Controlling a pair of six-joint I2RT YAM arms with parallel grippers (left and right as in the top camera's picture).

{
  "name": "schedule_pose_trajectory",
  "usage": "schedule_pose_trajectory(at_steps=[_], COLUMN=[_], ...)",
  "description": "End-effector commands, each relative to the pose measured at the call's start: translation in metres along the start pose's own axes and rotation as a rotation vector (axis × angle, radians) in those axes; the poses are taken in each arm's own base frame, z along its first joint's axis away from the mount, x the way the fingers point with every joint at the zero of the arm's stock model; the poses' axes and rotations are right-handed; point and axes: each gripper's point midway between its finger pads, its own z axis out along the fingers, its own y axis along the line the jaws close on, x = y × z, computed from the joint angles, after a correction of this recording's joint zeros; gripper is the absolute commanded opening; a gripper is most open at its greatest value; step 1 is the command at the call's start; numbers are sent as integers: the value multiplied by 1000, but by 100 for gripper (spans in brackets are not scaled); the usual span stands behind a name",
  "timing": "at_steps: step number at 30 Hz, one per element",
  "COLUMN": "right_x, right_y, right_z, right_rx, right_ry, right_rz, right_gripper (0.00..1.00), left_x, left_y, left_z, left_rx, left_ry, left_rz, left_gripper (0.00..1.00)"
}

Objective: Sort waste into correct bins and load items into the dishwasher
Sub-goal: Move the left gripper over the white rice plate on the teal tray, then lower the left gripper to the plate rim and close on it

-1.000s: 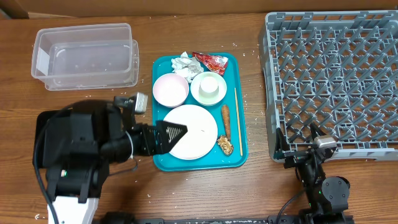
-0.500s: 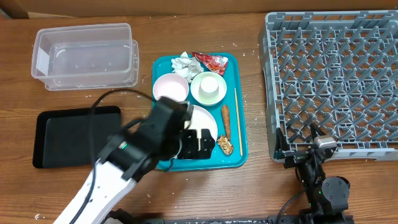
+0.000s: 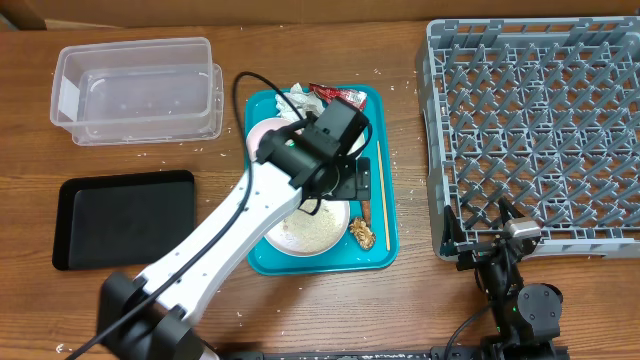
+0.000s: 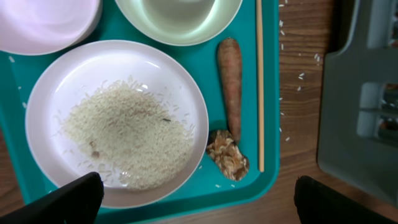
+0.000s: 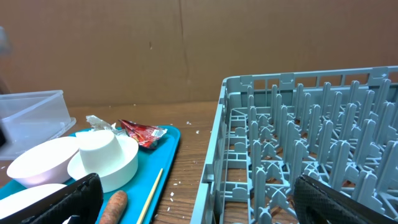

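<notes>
Our left gripper (image 4: pixel 200 202) hangs wide open and empty above the brown sausage-shaped food piece (image 4: pixel 230 87) on the teal serving tray (image 4: pixel 270 137). Descending off-centre, we could knock the thin wooden stick (image 4: pixel 259 87) or tip the rice-strewn large round white plate (image 4: pixel 118 118). Our right gripper (image 5: pixel 198 198) gapes empty.

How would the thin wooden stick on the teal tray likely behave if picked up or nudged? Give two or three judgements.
The wooden stick looks straight and slender, so probably stiff and light. Lying flat on the teal tray, it may be awkward to pinch and could slide or roll. The tray's rim beside it would likely stop it.
</notes>
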Motion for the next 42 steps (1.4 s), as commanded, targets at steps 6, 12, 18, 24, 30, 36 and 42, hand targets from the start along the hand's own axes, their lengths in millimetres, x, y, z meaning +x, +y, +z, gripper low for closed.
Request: schedule_pose_trajectory(at_steps=[6, 12, 18, 24, 30, 36, 42], right_x=[1, 1, 1, 1, 1, 1, 1], right_y=[-1, -1, -1, -1, -1, -1, -1], right_z=[0, 0, 0, 0, 0, 0, 0], right_rx=[0, 0, 0, 0, 0, 0, 0], right_ry=[-7, -7, -7, -7, -7, -7, -7], right_rz=[-4, -4, -4, -4, -4, -4, -4], right_gripper=[100, 100, 100, 100, 100, 100, 100], left_x=[0, -1, -8, -13, -13, -3, 5], left_y=[-9, -3, 0, 5, 2, 5, 10], left_z=[47, 75, 78, 75, 80, 104, 125], left_rx=[-97, -168, -232, -281, -271, -287, -317], left_ry=[18, 24, -42, -77, -76, -13, 37], left_rz=[50, 49, 78, 116, 111, 118, 174], left_gripper=[100, 100, 100, 100, 100, 100, 100])
